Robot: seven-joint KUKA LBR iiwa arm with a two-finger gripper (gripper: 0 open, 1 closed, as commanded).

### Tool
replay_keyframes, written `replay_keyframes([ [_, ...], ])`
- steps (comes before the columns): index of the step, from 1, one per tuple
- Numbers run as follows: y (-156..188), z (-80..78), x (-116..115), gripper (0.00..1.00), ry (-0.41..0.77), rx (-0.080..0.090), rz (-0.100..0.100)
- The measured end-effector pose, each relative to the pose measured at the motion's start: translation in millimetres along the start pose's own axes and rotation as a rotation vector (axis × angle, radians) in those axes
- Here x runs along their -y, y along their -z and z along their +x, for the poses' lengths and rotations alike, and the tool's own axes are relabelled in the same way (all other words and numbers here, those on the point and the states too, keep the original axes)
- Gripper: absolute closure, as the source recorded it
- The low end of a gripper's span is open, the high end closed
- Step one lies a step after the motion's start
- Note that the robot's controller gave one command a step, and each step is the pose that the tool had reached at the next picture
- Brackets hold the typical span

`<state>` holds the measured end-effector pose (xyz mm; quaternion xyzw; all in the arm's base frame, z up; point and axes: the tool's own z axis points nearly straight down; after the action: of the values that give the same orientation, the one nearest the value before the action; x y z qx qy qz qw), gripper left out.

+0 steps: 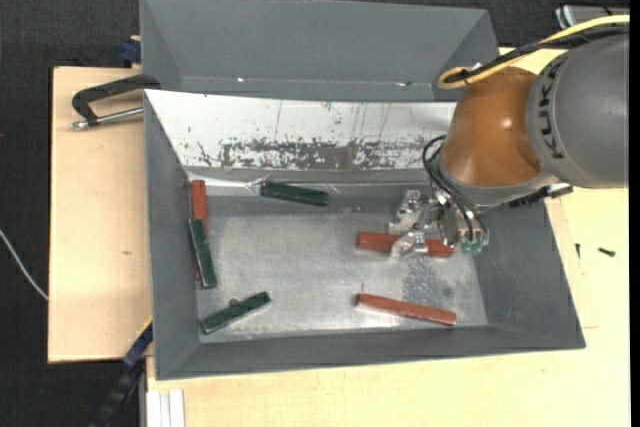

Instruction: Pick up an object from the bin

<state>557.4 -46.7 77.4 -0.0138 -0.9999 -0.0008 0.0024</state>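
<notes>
My gripper (412,237) is low in the right half of the bin, under the orange wrist cover. A short red bar (376,242) lies right at its fingertips, with a red piece showing on the other side of the fingers too. Whether the fingers are round the bar or just over it I cannot tell. A longer red bar (407,309) lies on the floor just below, towards the bin's front wall.
A dark green bar (294,194) lies at the back wall. At the left wall a red bar (198,199) and a green bar (203,253) lie end to end. Another green bar (234,311) lies at the front left.
</notes>
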Motion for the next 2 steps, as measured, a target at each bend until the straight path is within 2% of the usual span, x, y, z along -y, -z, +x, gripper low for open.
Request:
replay_keyframes([
  [1,1.3,0.8,-0.1,1.00,-0.001,0.000,0.000],
  [2,35.9,23.2,12.9,1.00,0.146,0.012,0.002],
])
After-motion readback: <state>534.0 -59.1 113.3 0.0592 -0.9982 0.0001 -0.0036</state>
